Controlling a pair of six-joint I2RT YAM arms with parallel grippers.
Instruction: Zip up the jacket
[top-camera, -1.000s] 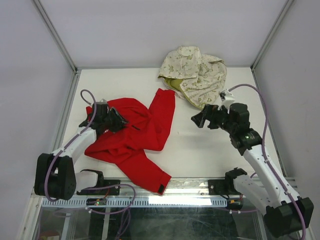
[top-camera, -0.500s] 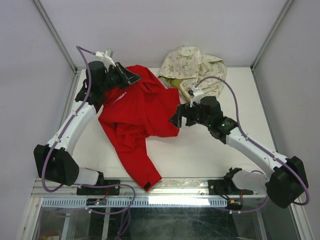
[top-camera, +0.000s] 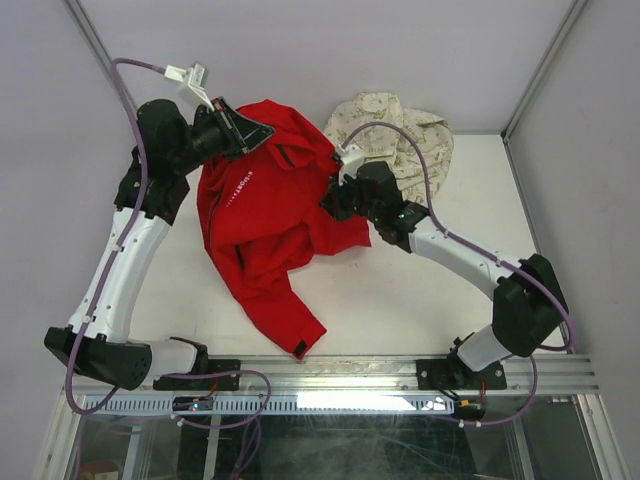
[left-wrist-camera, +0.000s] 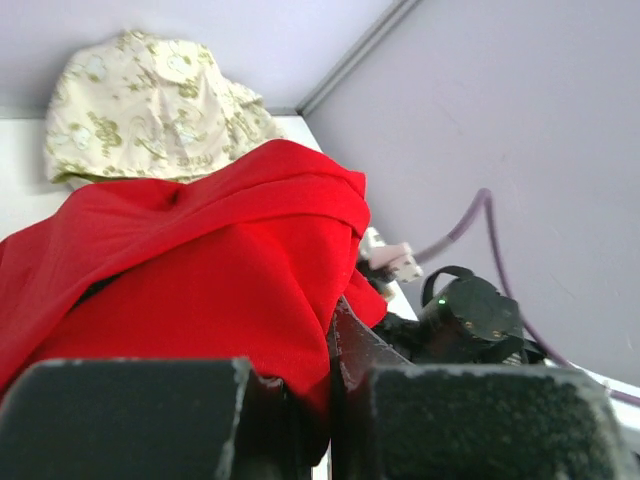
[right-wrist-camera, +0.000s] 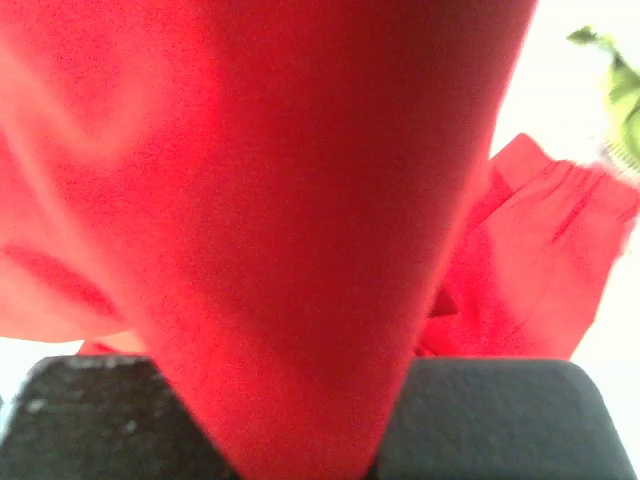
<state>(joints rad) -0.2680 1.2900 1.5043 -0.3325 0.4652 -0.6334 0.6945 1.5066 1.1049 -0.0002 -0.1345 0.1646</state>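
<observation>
the red jacket (top-camera: 265, 225) trails a sleeve near-centre, its body lifted toward the far left. the right gripper (top-camera: 332, 200) pinches its right edge and the left gripper (top-camera: 262, 135) clamps its far top. this looks like spreading; next, lay it flat to expose the zipper.

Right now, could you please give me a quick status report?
Left gripper shut on jacket. Right gripper shut on jacket's other edge. Jacket bunched, not flat. Floral garment close behind it.

Top cam sits high behind the arm bases (top-camera: 100, 358), looking down on the whole table (top-camera: 400, 310). The right wrist cam is jammed right up against the jacket (top-camera: 265, 215), which all three views share.
</observation>
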